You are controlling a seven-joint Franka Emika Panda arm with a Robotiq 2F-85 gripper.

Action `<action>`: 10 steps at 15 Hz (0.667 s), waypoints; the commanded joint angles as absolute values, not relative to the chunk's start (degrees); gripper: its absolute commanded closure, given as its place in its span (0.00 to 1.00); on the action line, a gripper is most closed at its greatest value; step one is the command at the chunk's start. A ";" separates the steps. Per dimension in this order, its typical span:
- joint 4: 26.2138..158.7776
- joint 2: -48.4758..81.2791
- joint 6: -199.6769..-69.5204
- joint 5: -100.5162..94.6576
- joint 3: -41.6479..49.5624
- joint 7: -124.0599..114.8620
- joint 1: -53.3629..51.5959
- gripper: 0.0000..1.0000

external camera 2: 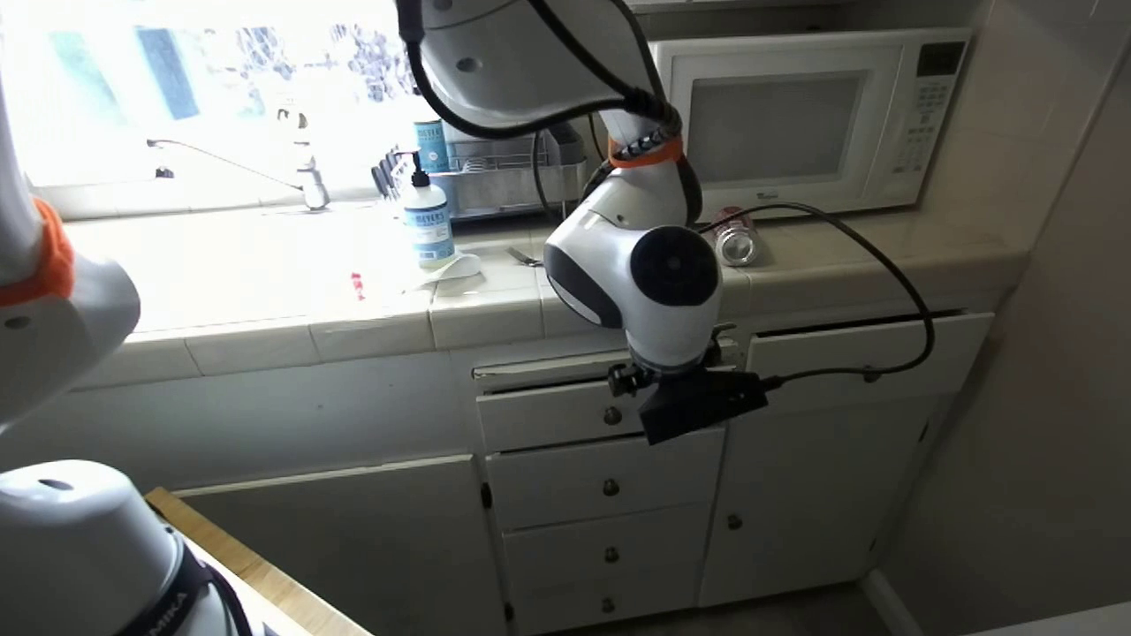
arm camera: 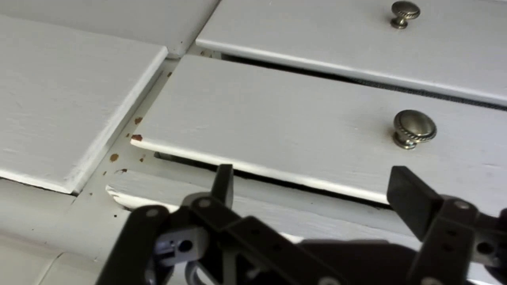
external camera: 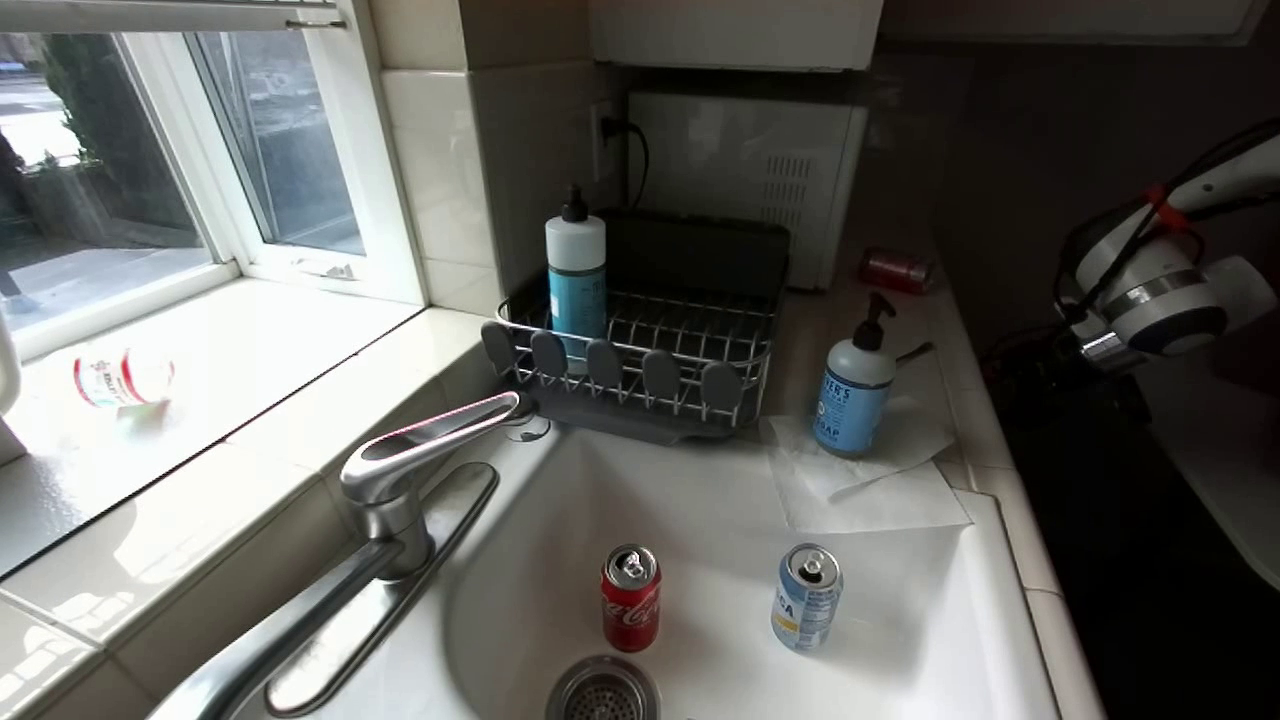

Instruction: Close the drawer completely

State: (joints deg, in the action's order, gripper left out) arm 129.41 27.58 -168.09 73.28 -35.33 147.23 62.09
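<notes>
In the wrist view, which stands upside down, a pale grey drawer [arm camera: 269, 114] with a round metal knob [arm camera: 414, 126] faces my gripper [arm camera: 313, 172]. A thin dark gap runs along its top edge, so it looks slightly ajar. Its inner walls are hidden. It also shows in an exterior view as the top drawer [external camera 2: 539, 420] of a stack, partly behind the gripper body [external camera 2: 702, 406]. My gripper is open and empty, fingers wide apart, over the drawer's top edge. Touching or not cannot be told. A wider drawer [external camera 2: 831, 358] to the right also shows a dark gap on top.
A thin board [arm camera: 166, 194] sticks out between drawer and counter. The tiled counter [external camera 2: 490, 318] overhangs above. A second drawer [external camera 2: 548, 481] lies below. A loose cable [external camera 2: 884, 256] loops from the gripper. A soap bottle [external camera 2: 428, 221], can [external camera 2: 736, 238] and microwave [external camera 2: 795, 124] stand on the counter.
</notes>
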 commanded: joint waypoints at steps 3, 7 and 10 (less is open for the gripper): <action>138.19 21.29 -169.85 57.00 -25.98 127.12 53.84 0.00; 137.15 23.55 -163.64 48.92 -21.84 120.72 50.57 0.00; 133.67 26.31 -157.41 51.63 -24.17 122.41 52.60 0.00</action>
